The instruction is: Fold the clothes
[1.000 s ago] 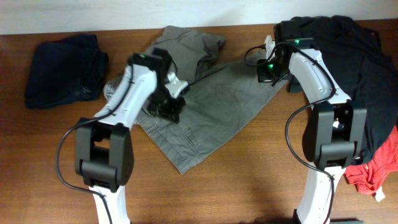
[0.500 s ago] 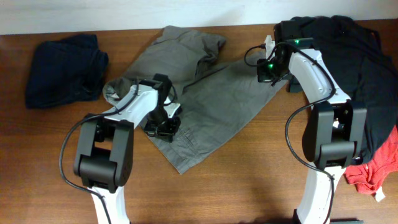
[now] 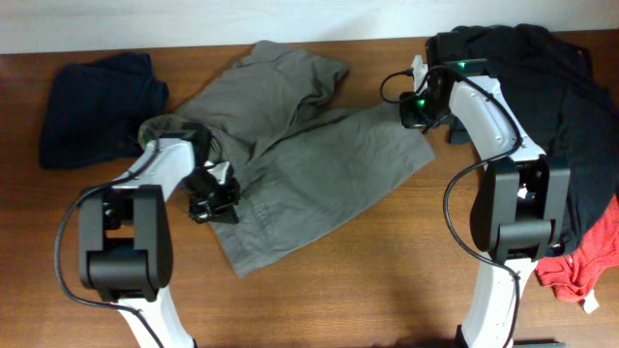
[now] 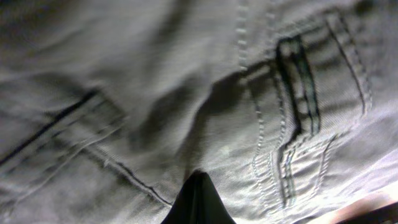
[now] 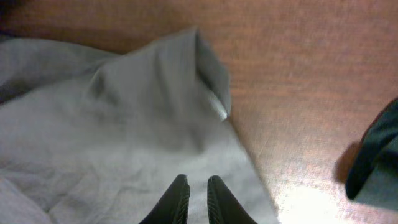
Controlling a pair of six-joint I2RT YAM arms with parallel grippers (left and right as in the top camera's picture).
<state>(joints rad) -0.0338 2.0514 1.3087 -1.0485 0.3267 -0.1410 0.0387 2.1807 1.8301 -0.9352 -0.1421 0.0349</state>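
Shorts (image 3: 319, 164) – left pincer (image 4: 198, 180) pinched shut on them; right pincer (image 5: 197, 184) barely parted – over one corner.

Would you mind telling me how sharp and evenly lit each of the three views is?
Overhead: sharp and evenly lit. Left wrist: dim, the shorts smeared at left, stitching clearer at right. Right wrist: soft throughout, with bright glare on the table.

Navy garment (image 3: 97, 106) lies far left on the wooden table (image 3: 368, 280); black clothes (image 3: 571, 87) and red cloth (image 3: 585, 261) heaped right
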